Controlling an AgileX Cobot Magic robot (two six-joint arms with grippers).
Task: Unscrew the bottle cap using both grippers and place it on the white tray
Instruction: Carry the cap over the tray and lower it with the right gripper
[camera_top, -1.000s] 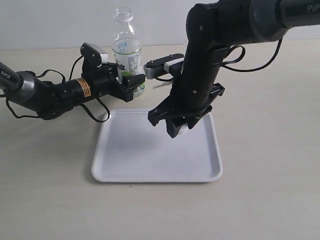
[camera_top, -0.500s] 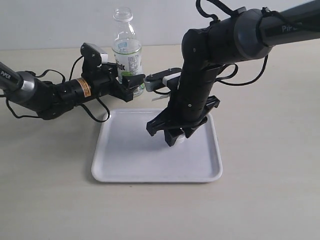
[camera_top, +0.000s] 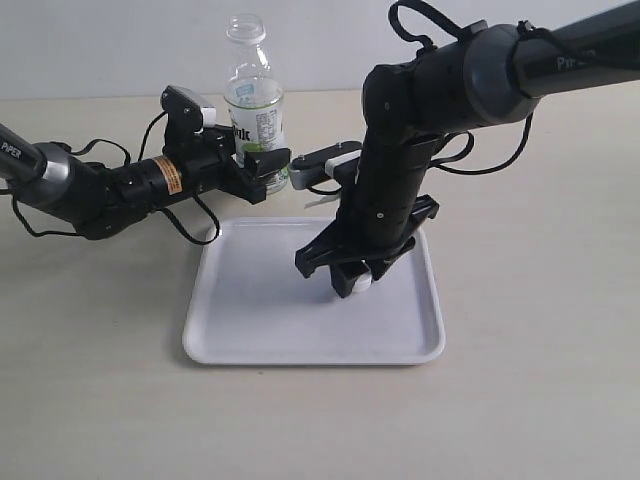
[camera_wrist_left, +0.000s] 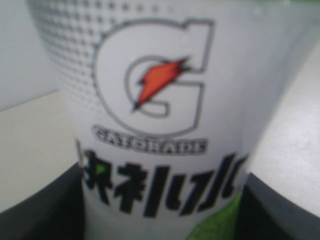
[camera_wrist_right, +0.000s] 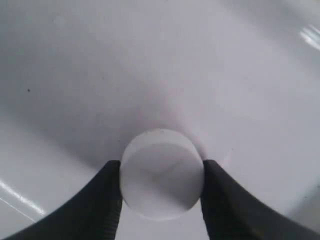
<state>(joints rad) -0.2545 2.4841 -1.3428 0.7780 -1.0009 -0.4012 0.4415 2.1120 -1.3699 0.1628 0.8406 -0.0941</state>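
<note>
As it points down, right gripper (camera_top: 350, 281) clasps cap (camera_wrist_right: 161, 173).

- Bottle (camera_top: 254, 100), upper centre: clear plastic.
- Its label (camera_wrist_left: 165, 125): white with black lettering, a green patch at the lower edge, a grey-outlined G around an orange bolt, and fine grey dots at upper left.
- Cap (camera_wrist_right: 161, 174): plain white.
- Tray (camera_top: 250, 320): plain white.
- Table (camera_top: 540, 380): pale beige, unpatterned.
- Left tool (camera_top: 262, 168) and right tool (camera_top: 355, 278): black.
- Sticker (camera_top: 172, 178), on the arm at left: orange.
</note>
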